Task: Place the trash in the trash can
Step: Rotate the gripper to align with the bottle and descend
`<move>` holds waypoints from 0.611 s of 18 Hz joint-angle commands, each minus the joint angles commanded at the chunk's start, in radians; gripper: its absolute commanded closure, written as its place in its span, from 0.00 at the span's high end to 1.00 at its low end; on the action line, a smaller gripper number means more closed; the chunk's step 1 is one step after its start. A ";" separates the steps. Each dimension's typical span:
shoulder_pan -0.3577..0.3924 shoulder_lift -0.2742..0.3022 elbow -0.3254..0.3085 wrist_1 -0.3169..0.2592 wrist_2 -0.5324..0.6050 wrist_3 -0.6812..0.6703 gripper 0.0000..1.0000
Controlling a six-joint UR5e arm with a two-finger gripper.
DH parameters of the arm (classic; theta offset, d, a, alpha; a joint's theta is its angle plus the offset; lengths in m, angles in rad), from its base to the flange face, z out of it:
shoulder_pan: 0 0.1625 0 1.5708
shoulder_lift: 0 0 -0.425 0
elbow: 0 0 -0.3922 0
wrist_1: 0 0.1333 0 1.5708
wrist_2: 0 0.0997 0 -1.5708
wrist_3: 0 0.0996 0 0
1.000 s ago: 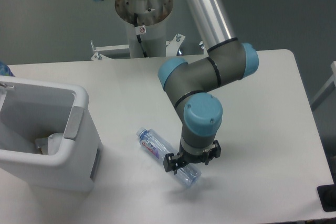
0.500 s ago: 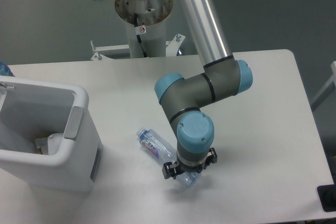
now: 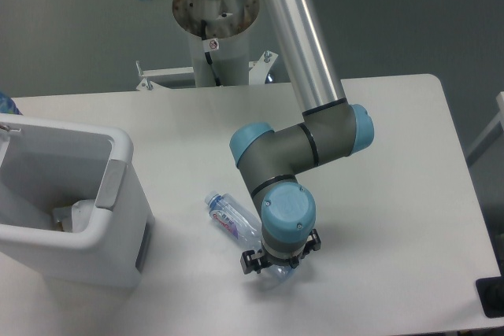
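The clear water bottle [image 3: 233, 219] lies on its side on the white table [image 3: 394, 194], its blue cap pointing up-left toward the bin and its red-blue label facing up. Its lower end runs under the gripper [image 3: 277, 261], which is down over that end of the bottle at table level. The wrist with its blue cap is above the fingers, which stand wide open and do not grip the plastic; their black tips show on both sides of the bottle's end.

The crumpled white wrapper [image 3: 79, 214] sits low inside the trash can [image 3: 118, 226], against the wall nearest the bottle. The can stands at the left of the table, white and boxy with a thick rim and a grey handle strip on the rim's right side, near the bottle but not touching it.

The grey arm with blue joint caps folds down from a silver tube that comes from a pedestal [image 3: 214, 29] behind the table. Beyond it lies a grey floor.
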State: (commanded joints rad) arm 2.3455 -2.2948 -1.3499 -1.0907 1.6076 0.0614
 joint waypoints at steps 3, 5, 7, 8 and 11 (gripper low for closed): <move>-0.002 0.000 0.002 0.002 0.003 -0.008 0.78; -0.002 -0.002 0.009 0.002 0.003 -0.021 0.66; -0.002 0.000 0.012 0.002 0.002 -0.025 0.57; -0.002 0.001 0.014 0.002 0.002 -0.025 0.54; -0.002 0.009 0.014 0.003 -0.005 -0.028 0.48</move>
State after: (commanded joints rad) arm 2.3439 -2.2857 -1.3361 -1.0876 1.6031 0.0337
